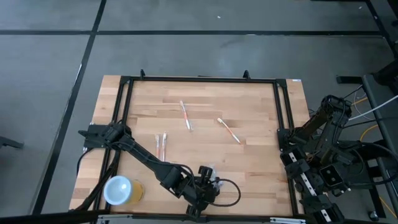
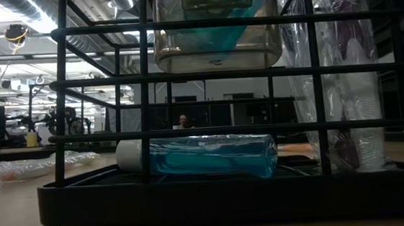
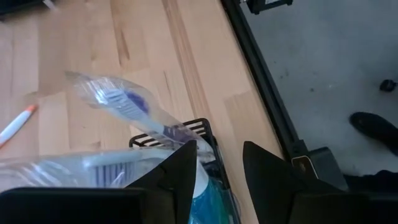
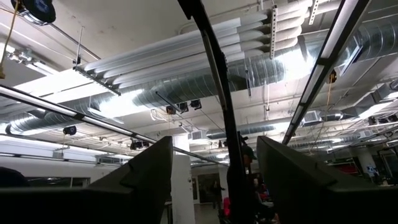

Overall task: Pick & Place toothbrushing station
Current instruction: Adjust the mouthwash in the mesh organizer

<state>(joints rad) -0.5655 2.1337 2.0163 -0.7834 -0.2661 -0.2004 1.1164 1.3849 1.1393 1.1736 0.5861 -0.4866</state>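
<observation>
I see my left gripper (image 1: 208, 185) part open above the black wire toothbrushing station (image 2: 215, 191), upright, long side facing the low camera; right gripper (image 4: 214, 180) released.

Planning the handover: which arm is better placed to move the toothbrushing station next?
Left. Its gripper is already at the toothbrushing station by the table's near edge; the right gripper sits folded off the table's side, pointing at the ceiling.

We see the left arm (image 1: 146, 158) stretched from its base at the table's left edge diagonally toward the near edge, elbow bent, wrist angled downward. The left gripper (image 1: 205, 185) sits low over the near-centre of the table, its two dark fingers (image 3: 177, 177) parted with a gap between them. The right arm (image 1: 317, 146) is folded up off the table's right side, its right gripper (image 4: 214, 180) pointing upward, fingers spread wide apart.
</observation>
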